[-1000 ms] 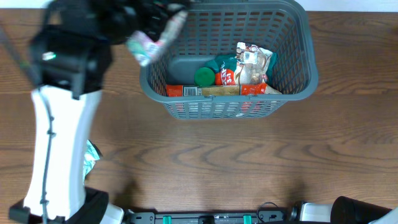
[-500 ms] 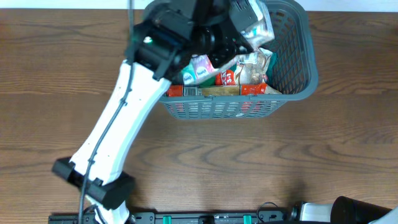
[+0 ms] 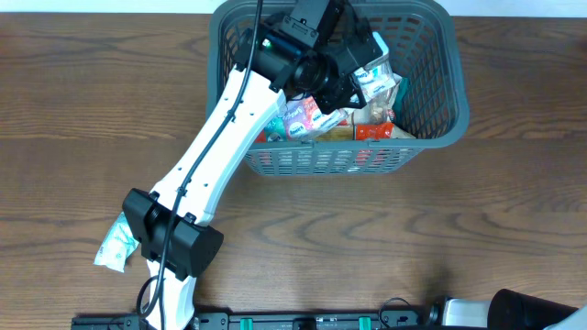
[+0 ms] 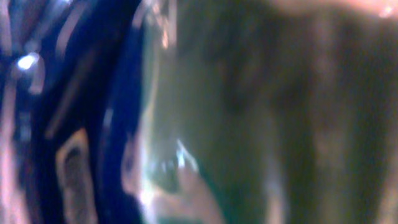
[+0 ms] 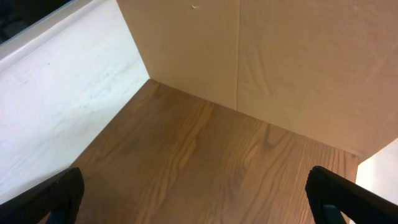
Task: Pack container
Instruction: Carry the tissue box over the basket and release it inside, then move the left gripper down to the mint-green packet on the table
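Item: container point(image 3: 440, 101), a large dark grey plastic basket, rectangular with rounded corners, slotted lattice walls and a thick rim, set at the far edge of the worktop point(image 3: 440, 229), right of its middle. Its far rim is cut off by the frame, and its left half is largely covered by the left arm point(image 3: 220, 147), a white link with black joints reaching in from the near left corner. The left gripper point(image 3: 347, 66) is seen only as a dark mass low inside the basket; its fingers are hidden, and whether it is clenched or released cannot be told. The left wrist view is smeared into dark blue and olive blur, with nothing identifiable. Contents partly seen: a glossy pink, white and teal packet point(image 3: 298, 119) beside the arm, a crinkled white and brown packet point(image 3: 378, 87), and a flat orange-red box point(image 3: 371, 132) along the near wall, its print too small to read. A white and green packet point(image 3: 112, 246) lies on the wood-grain worktop near the near left corner, half hidden by the arm's base. The right gripper point(image 5: 196, 202) is released, its dark fingers point(image 5: 59, 196) cut off at the lower corners of the right wrist view, wide apart over bare wood, before a beige panel point(image 5: 280, 56) and a white panel point(image 5: 62, 93).
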